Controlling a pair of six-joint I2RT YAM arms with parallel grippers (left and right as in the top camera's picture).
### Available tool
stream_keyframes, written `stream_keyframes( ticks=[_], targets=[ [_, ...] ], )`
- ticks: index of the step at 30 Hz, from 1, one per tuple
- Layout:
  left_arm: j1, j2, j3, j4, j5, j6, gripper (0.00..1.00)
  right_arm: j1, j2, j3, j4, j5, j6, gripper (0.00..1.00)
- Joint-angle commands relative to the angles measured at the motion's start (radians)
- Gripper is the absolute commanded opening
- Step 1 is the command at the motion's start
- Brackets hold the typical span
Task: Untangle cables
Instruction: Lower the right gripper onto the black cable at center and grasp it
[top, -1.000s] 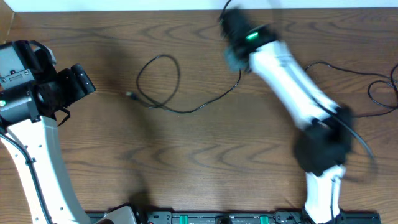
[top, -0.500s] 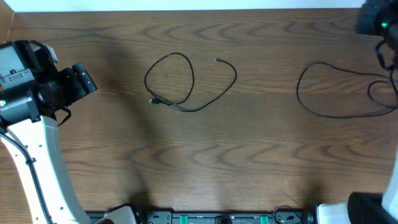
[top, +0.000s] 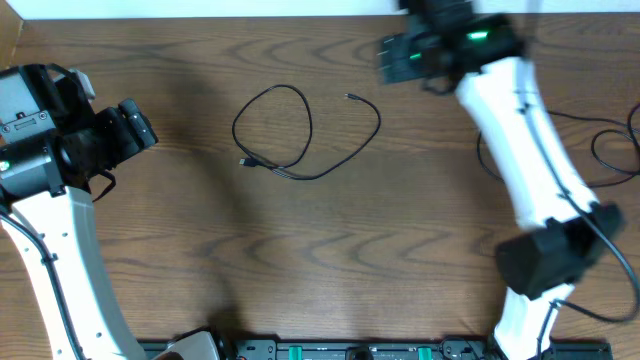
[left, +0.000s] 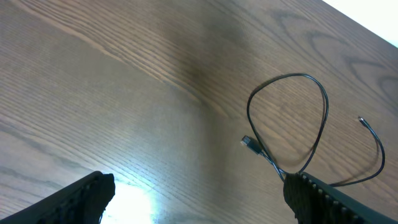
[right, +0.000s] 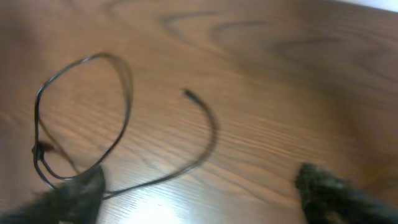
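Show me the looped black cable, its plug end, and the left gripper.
looped black cable (left: 292, 76), left wrist view, top of the loop.
plug end (left: 247, 142), left wrist view, connector body.
left gripper (top: 140, 127), overhead view, between its fingertips.

Two cables (top: 310, 128) (top: 480, 150) and two arms (top: 60, 250) (top: 520, 140).

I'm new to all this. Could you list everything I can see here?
table: one, brown wood, under everything
looped cable: one, thin black, left of the table's middle
second cable: one, thin black, right side, partly hidden by the right arm
rail: one, black with green bits, near edge
left pincer: one, black, open, far left
right pincer: one, black, open, blurred, far edge right of the looped cable
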Motion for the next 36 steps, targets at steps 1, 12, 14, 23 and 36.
stream_keyframes(
  ticks=[1,12,14,23,36],
  targets=[
    [0.003,-0.006,0.019,-0.002,0.005,-0.009,0.93,0.106,0.090,0.001,0.042,-0.065,-0.094,0.99],
    [0.003,-0.006,0.019,-0.007,0.005,-0.005,0.93,0.314,0.217,0.001,-0.150,-0.172,-1.192,0.99],
    [0.003,-0.006,0.019,-0.006,0.005,-0.005,0.93,0.311,0.217,0.001,-0.154,-0.223,-1.238,0.99],
    [0.003,-0.006,0.019,0.003,0.045,-0.005,0.93,0.306,0.308,0.001,-0.129,-0.413,-1.326,0.99],
    [0.003,-0.006,0.019,0.010,0.057,-0.005,0.93,0.371,0.402,0.003,-0.082,-0.385,-1.281,0.99]
  ],
)
